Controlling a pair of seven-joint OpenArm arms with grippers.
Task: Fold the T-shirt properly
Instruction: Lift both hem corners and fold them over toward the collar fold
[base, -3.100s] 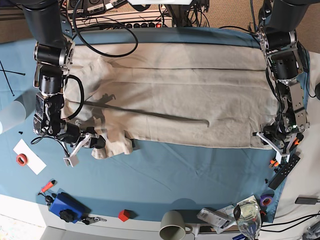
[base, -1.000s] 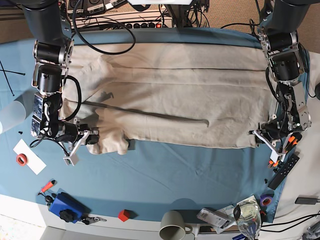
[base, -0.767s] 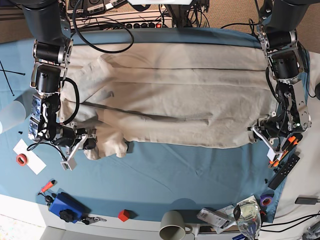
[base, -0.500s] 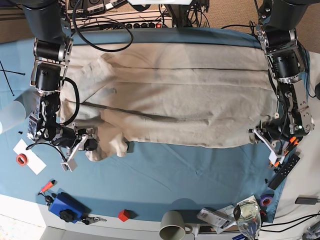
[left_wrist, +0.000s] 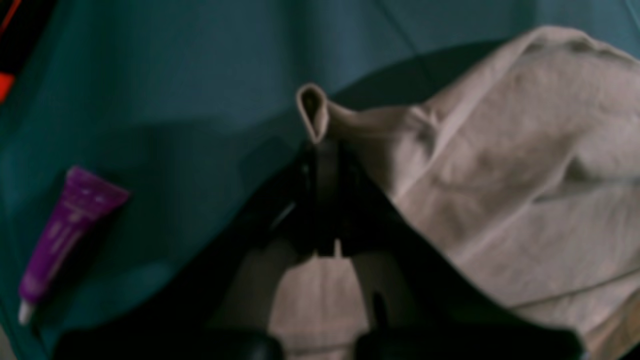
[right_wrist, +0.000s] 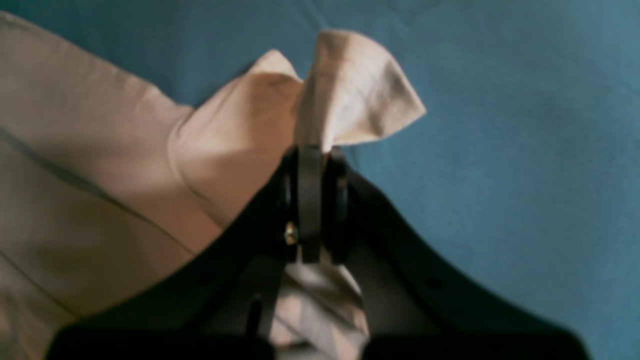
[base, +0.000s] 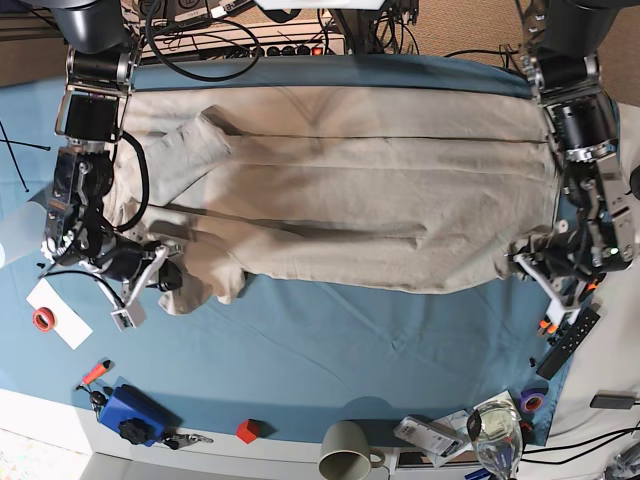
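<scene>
Both fingers (right_wrist: 311, 150) pinched on T-shirt (base: 370, 200) corners — fabric poking past tips.

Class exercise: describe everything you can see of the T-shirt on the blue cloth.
The T-shirt is large, plain beige, soft and creased like cotton. It lies spread wide across the blue tablecloth, with long fold lines along it. The left gripper and the right gripper are each shut on a corner of its near edge, which stands pinched up.

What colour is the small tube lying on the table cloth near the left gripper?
Purple tube with a pale tip, clearest in the left wrist view.
</scene>
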